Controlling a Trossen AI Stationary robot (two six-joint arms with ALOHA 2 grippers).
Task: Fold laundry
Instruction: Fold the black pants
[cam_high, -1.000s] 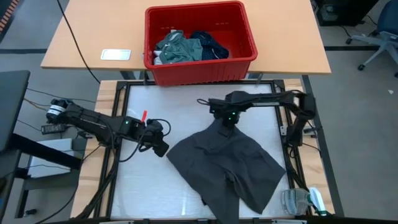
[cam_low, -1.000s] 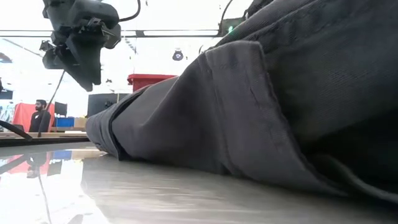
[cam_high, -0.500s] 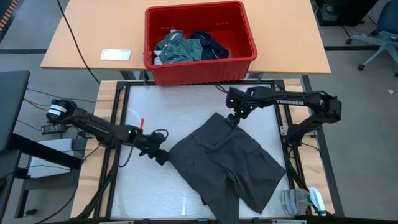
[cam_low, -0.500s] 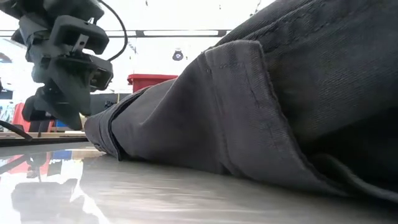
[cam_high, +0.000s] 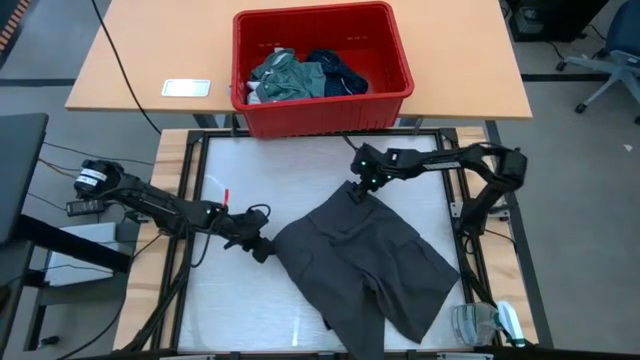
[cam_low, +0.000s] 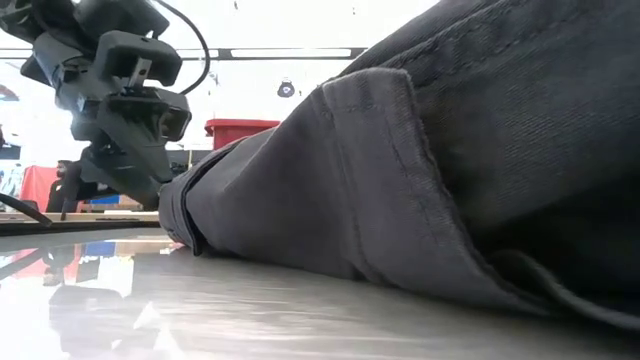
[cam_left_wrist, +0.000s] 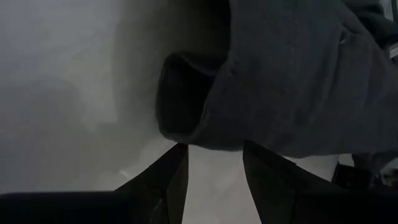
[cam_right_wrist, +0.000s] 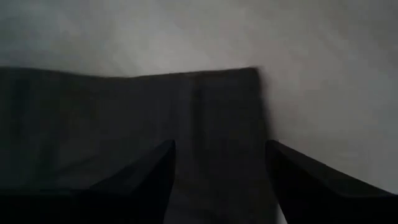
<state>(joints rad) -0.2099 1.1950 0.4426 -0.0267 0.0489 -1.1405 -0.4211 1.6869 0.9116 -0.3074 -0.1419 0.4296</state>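
High view: slip and snag risks around charcoal piece on mat

High view, overall: charcoal grey piece (cam_high: 365, 258) spread crumpled across table centre. Remaining laundry (cam_high: 300, 75) heaped in red basket (cam_high: 322, 110) on far table.

Left gripper (cam_high: 258, 247) low at cloth's left corner. Left wrist view: fingers (cam_left_wrist: 168, 180) parted, rolled hem just ahead of tips, nothing between them.

Right gripper (cam_high: 362, 180) above far corner of cloth. Right wrist view: fingers (cam_right_wrist: 149, 174) spread wide over corner edge, no cloth caught.

Risks, as judged:
- Left tips meeting only the rolled hem lip; likely slip-out on lifting, corner dropping.
- Closing too deep; several layers bunched, fold line skewed.
- Pull from one corner alone; whole piece dragged across mat, not straightened.
- Right fingers descending past edge; pinch on bare mat.
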